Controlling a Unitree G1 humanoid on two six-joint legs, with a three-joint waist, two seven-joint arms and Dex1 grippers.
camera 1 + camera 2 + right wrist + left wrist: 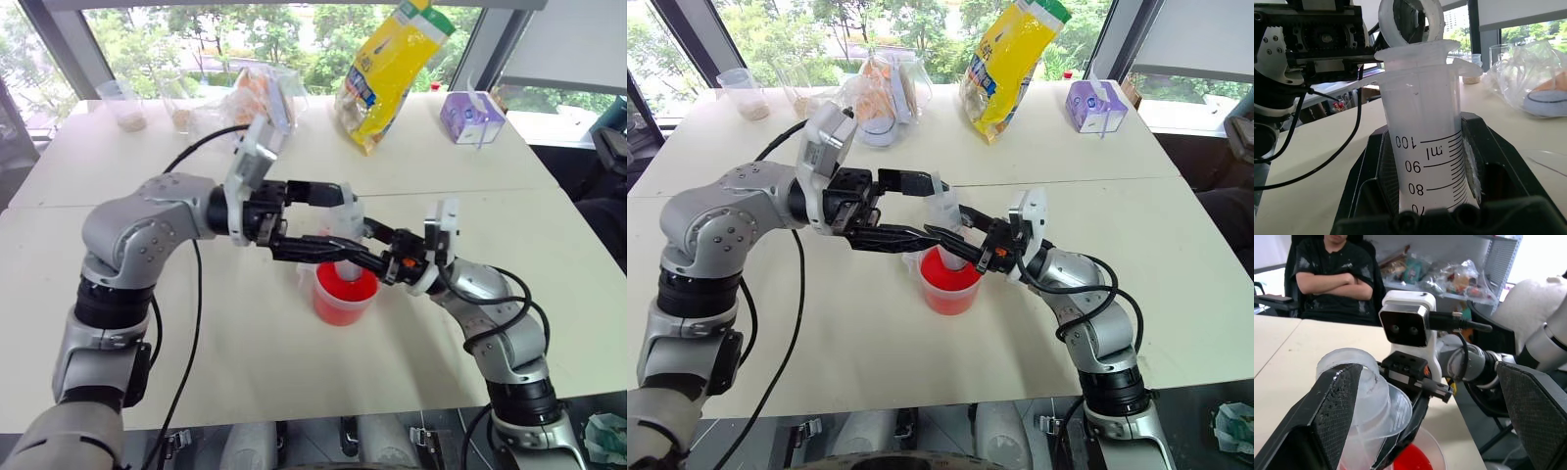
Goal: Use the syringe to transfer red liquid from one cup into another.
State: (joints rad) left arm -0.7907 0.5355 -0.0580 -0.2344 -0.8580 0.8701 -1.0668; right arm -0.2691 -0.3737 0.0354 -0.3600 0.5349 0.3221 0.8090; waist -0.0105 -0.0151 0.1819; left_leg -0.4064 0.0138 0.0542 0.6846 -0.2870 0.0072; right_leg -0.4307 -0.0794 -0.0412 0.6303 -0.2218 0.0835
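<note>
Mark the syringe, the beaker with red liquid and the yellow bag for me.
syringe (1425, 142): right wrist view, on its scaled barrel.
beaker (343, 304): left eye view, on its red-filled wall.
yellow bag (392, 69): left eye view, on its front face.

Syringe (1425, 132): clear, milky barrel, black printed scale marks and numerals. Beaker (345, 294): clear plastic, holding bright red-orange liquid (344, 287). Both claws, left (338, 223) and right (367, 247): black fingers, dotted texture on the pads (1341, 401). Surface (245, 333): plain cream-white. Snack bag (392, 69): yellow with blue label. Tissue box (472, 116): pale purple and white.
</note>
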